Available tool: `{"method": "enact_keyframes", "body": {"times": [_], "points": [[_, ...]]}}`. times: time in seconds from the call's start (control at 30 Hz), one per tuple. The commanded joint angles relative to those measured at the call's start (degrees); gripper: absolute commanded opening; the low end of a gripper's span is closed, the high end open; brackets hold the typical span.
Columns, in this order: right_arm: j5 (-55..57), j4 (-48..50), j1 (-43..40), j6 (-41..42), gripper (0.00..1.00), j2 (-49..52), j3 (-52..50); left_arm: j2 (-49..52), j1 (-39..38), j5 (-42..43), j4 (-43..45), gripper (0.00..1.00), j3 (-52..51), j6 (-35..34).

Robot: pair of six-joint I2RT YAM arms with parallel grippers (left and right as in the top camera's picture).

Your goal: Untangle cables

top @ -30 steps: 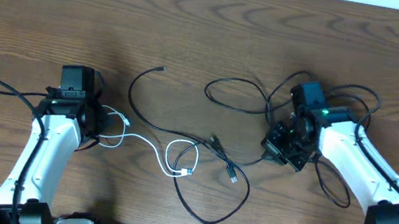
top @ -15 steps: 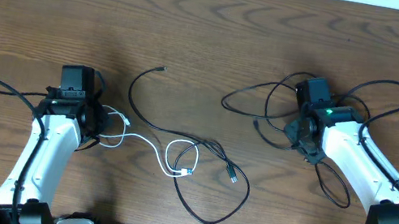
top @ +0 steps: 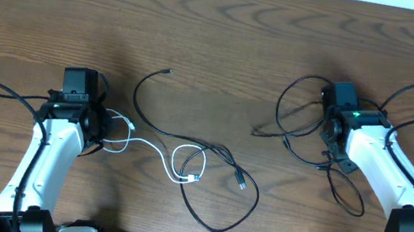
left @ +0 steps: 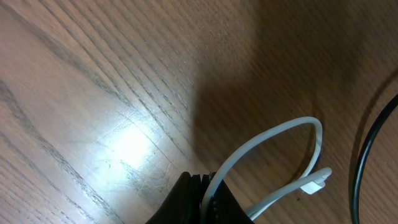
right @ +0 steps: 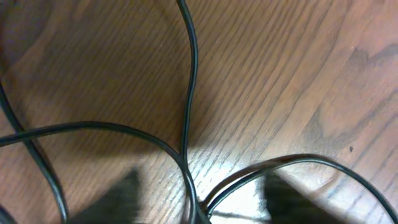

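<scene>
**Cables overlap mid-table**

Black cable loops nearest the base and crosses the white cable's small coil. Left claw is clamped on the white cable, some way from its plug. Farther right, the right claw stands wide and blurred. It grips nothing, with strands of black cord criss-crossing under it. Black cable's far plug lies alone on the wood table.

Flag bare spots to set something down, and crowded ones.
Free: far strip of table; patch between black cable upper end and loops at right arm. Crowded: white cable crossing black cable front-centre; loops around right arm.
</scene>
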Motion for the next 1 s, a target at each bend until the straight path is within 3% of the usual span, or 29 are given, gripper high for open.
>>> {"method": "enact_keyframes", "body": {"times": [0.0, 0.13, 0.27, 0.5, 0.7, 0.97], "points": [[-0.74, -1.46, -0.31, -7.21, 0.99, -1.33, 2.01, 0.31, 0.24, 0.33, 0.04, 0.08, -0.44, -0.52], [-10.82, -9.22, -0.09, -22.25, 0.99, -3.56, 11.98, 0.31, 0.24, 0.72, 0.13, 0.08, -0.44, -0.52], [-21.94, -12.76, 0.31, -30.77, 0.99, -4.22, 16.87, 0.31, 0.24, 0.74, 0.24, 0.08, -0.44, -0.52], [-40.68, -12.52, 2.23, -39.43, 0.99, -4.09, 16.57, 0.31, 0.24, 2.51, 0.37, 0.09, -0.44, -0.52], [-42.73, -10.43, 8.00, -43.98, 0.99, -4.09, 16.00, 0.31, 0.24, 9.35, 1.60, 0.09, -0.44, 0.26], [-50.01, 0.35, 17.68, -48.37, 0.99, -4.09, 14.84, 0.31, 0.24, 22.56, 3.54, 0.09, -0.44, 8.92]]}}
